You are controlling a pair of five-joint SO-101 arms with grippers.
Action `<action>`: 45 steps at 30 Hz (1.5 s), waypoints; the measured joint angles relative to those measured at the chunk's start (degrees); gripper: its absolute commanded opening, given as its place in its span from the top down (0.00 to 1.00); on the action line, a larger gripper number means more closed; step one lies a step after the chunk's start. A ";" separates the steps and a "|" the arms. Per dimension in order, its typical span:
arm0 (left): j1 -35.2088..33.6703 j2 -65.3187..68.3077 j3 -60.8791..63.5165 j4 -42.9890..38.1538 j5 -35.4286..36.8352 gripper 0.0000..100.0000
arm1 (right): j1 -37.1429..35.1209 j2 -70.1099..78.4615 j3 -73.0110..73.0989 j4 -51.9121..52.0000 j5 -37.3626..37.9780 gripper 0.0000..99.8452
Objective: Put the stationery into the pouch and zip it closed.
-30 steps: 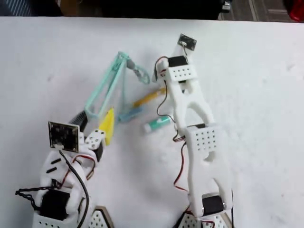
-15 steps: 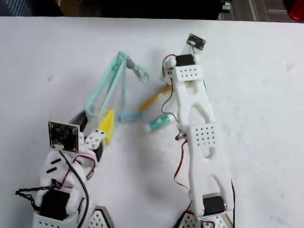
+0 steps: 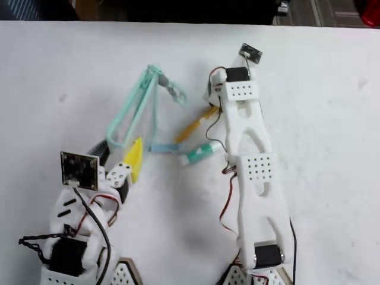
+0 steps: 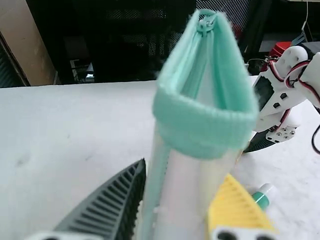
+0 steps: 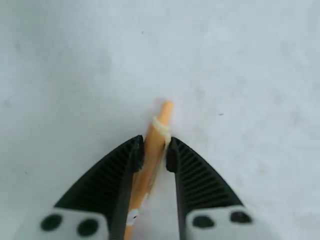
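Note:
The mint green pouch (image 3: 135, 110) lies on the white table with its mouth open. My left gripper (image 4: 186, 171) is shut on the pouch's (image 4: 200, 125) near end, a dark finger on one side and a yellow one on the other. An orange pen (image 3: 191, 126) lies slanted beside the pouch. My right gripper (image 5: 154, 150) is shut on the orange pen (image 5: 156, 135), whose tip sticks out past the black fingertips just over the table. A green and white marker (image 3: 199, 153) and a thin blue item (image 3: 161, 147) lie between the arms.
The right arm (image 3: 252, 172) stretches from the table's near edge up over the middle. The left arm's base (image 3: 77, 237) fills the near left corner. Bare table lies to the far left and right. The table's far edge meets a dark background.
The right arm has shifted to the right, away from the pouch, dragging the orange pen along with it. The left arm and pouch have stayed still.

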 measured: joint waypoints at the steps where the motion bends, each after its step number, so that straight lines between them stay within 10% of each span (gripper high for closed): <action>1: 0.00 0.00 -0.18 0.44 0.26 0.80 | 0.00 0.00 0.00 0.18 0.00 0.98; 33: 0.00 0.00 -0.26 0.88 0.62 0.80 | 0.44 -18.11 0.53 11.34 0.09 0.98; 45: 0.00 0.00 -0.26 0.88 0.62 0.80 | 0.44 -44.04 22.15 11.60 0.09 0.98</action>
